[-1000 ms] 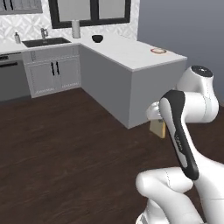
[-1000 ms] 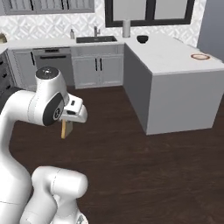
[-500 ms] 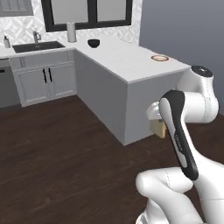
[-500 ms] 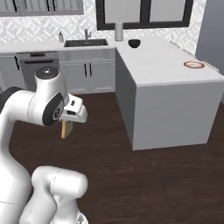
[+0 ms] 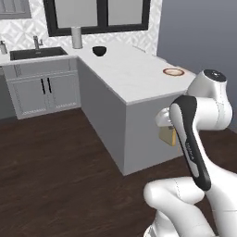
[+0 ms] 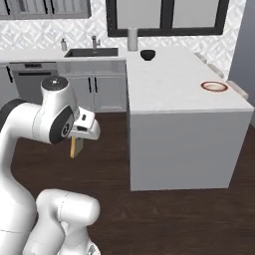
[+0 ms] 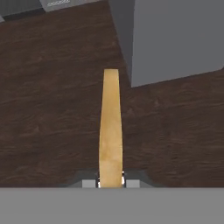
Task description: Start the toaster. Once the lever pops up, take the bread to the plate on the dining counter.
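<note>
My jaws are pinched tight on the bread (image 7: 110,131), which hangs edge-on over the dark floor (image 7: 48,109). The grey side of the counter (image 6: 184,149) stands near, with open floor between us. The plate (image 6: 214,86) sits on the white top, close to its right edge, toward the near end.
</note>
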You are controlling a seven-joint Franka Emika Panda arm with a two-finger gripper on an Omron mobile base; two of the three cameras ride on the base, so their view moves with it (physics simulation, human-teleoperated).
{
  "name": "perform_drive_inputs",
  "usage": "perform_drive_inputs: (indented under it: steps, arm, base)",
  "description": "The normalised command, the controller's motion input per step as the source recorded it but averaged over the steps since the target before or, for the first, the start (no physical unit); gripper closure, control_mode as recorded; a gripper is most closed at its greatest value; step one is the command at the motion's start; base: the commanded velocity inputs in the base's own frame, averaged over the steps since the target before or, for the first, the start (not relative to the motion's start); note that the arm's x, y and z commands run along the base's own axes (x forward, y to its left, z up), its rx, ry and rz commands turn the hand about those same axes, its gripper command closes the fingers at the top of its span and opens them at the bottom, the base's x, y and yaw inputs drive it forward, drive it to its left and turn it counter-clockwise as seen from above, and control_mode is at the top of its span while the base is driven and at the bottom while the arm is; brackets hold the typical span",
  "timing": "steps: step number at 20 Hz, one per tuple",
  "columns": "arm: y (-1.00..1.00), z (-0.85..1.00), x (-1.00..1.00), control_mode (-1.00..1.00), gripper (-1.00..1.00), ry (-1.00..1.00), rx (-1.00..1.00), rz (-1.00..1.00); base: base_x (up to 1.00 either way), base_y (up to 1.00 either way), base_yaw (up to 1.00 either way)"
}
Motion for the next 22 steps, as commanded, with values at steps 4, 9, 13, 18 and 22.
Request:
perform_drive_inputs:
  steps: [4, 9, 13, 18, 22]
  arm:
    - [0.0, 0.0, 0.0, 1.0, 1.0, 0.0, 0.0, 0.0]
    - [0.0, 0.0, 0.0, 1.0, 1.0, 0.0, 0.0, 0.0]
    - [0.0, 0.0, 0.0, 1.0, 1.0, 0.0, 0.0, 0.0]
    - [0.0, 0.0, 0.0, 1.0, 1.0, 0.0, 0.0, 0.0]
    - [0.0, 0.0, 0.0, 1.0, 1.0, 0.0, 0.0, 0.0]
  base:
    - [0.99, -0.97, 0.25]
    - [0.83, -1.0, 0.23]
    - [0.66, -1.0, 0.2]
    - [0.58, -1.0, 0.18]
    - [0.71, -1.0, 0.13]
